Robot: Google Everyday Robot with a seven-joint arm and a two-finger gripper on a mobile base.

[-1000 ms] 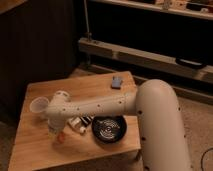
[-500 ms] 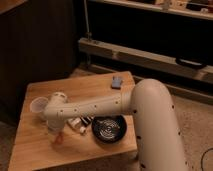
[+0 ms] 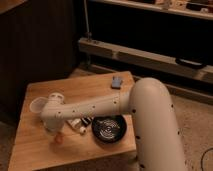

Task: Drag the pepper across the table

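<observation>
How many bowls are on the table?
1. The black bowl sits at the table's front edge; the gripper is down by the pepper, apart from it. The arm may hide more.

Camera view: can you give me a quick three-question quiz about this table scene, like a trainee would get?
1. True or false: the pepper lies on the table, outside the bowl.
2. The gripper is closest to: A the pepper, B the bowl, C the table's far corner.
3. Fill in: the bowl's colour is ____.
Key: 1 true; 2 A, low over the table's near left part as pictured; 3 black.
</observation>
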